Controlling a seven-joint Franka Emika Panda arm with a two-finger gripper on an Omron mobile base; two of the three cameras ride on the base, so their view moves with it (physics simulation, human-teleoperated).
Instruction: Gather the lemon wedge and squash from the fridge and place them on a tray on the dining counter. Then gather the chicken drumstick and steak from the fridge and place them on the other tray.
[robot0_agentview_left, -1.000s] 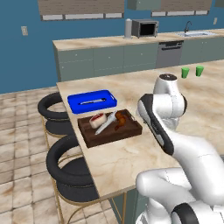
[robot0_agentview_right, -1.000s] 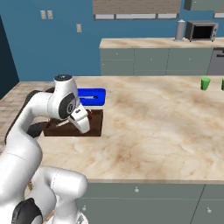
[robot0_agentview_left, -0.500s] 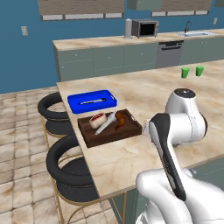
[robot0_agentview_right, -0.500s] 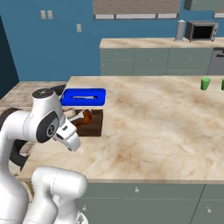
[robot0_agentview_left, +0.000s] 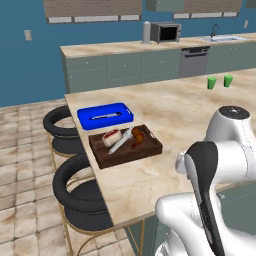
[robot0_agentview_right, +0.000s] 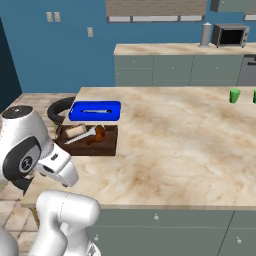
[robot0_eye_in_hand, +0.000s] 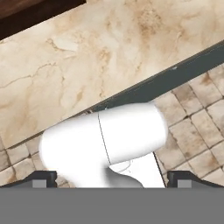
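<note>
Pulled back from above the brown tray (robot0_agentview_left: 126, 148) since a second ago, the arm now folds low at the near edge of the counter (robot0_agentview_left: 175, 112). Its gripper (robot0_eye_in_hand: 111, 177) looks down at the counter edge and the tiled floor (robot0_eye_in_hand: 199, 131), fingertips (robot0_eye_in_hand: 41, 176) spread wide and holding nothing. On the brown tray lie the steak (robot0_agentview_left: 111, 136) and chicken drumstick (robot0_agentview_left: 137, 136). A blue tray (robot0_agentview_left: 105, 116) sits just behind it, its contents unclear.
</note>
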